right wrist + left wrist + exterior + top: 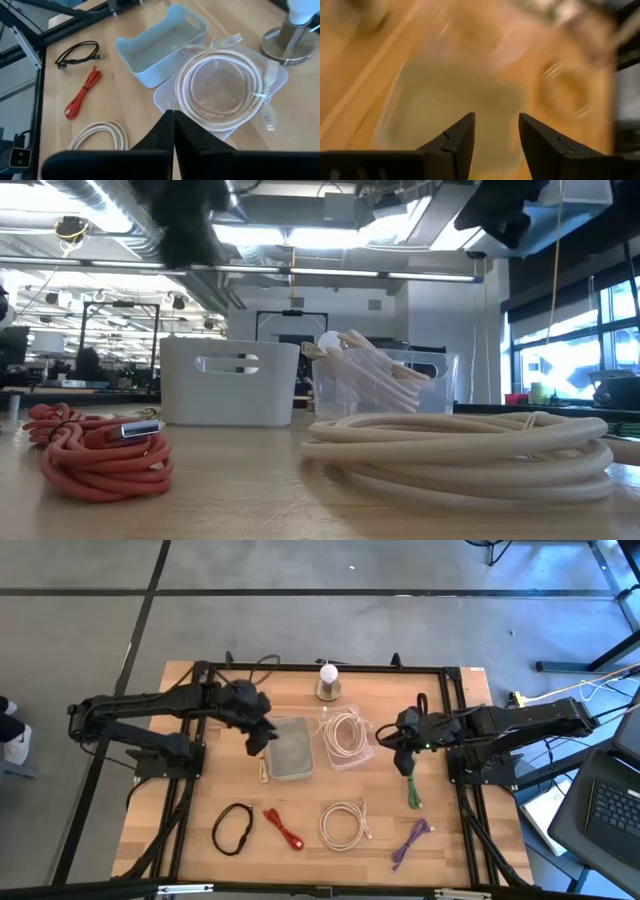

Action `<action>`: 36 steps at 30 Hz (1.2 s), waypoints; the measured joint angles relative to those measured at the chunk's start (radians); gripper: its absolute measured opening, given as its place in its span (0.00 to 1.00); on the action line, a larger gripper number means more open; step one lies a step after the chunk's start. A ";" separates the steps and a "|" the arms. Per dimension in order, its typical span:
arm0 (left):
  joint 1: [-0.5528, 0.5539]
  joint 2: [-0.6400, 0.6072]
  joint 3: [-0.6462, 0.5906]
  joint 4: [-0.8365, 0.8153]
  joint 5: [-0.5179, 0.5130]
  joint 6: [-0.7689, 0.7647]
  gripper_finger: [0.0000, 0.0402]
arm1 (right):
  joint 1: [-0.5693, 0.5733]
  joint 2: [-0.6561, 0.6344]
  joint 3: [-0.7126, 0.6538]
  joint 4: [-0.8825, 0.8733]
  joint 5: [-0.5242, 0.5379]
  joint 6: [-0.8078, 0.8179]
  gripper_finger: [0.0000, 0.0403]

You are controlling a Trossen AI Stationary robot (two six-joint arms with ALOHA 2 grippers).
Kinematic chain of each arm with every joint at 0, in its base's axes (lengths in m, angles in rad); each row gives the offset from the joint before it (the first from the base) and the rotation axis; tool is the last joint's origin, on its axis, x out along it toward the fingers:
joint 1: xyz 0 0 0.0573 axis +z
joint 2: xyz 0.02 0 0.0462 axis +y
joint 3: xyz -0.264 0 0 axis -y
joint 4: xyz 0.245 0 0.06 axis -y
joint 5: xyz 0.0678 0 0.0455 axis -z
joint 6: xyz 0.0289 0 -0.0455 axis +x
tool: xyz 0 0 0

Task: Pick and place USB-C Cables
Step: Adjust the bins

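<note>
Right claw (pixel 406 762) hangs above the worktop (pixel 190 795) at about 3 o'clock from the clear tray (pixel 368 754). Its fingers are pressed together, and the high view shows a green cable (pixel 412 790) lying on the worktop below it toward 6 o'clock. The claw is carrying nothing.

Once it holds a cable, the claw should travel high enough that the hanging tail clears the tray wall. It should stop squarely over the chosen container before parting its fingers, so the limp end does not drape over the rim.

Left claw (pixel 496 134) hovers over the white bin (pixel 291 748), fingers slightly apart and holding nothing. It should stay clear of the right arm's path toward 9 o'clock.

Other cables:
- A cream coil (pixel 345 732) lies in the clear tray.
- A second cream coil (pixel 343 824) lies on the worktop at 6 o'clock.
- A black loop (pixel 233 828), a red bundle (pixel 283 827) and a purple bundle (pixel 410 842) lie along the near edge.

View differences:
- The high view alone shows the green cable; the right wrist view shows closed fingers with no load.
- The right wrist view shows the bin's inside as bare.
- The low view shows the height of the bin and tray walls.
- The left wrist view is too blurred for detail.
</note>
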 joint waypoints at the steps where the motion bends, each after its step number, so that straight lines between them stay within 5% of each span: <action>1: -0.007 0.000 0.000 -0.072 -0.028 -0.023 0.34 | 0.000 -0.003 0.000 -0.007 0.013 0.001 0.02; 5: -0.030 0.000 -0.001 -0.304 -0.095 -0.122 0.23 | 0.000 -0.010 0.000 -0.015 0.036 -0.005 0.01; 10: -0.048 -0.001 -0.071 -0.304 -0.171 -0.208 0.03 | 0.000 -0.010 0.000 0.006 0.059 -0.031 0.01; 16: -0.032 0.033 -0.199 -0.223 -0.240 -0.235 0.00 | 0.000 -0.014 0.000 0.025 0.061 -0.054 0.00; 25: 0.021 0.120 -0.323 0.072 -0.301 -0.046 0.00 | 0.000 -0.016 0.000 0.047 0.061 -0.063 0.00; 36: 0.117 0.312 -0.332 0.371 -0.199 0.093 0.00 | 0.000 -0.016 0.000 0.088 0.061 -0.079 0.00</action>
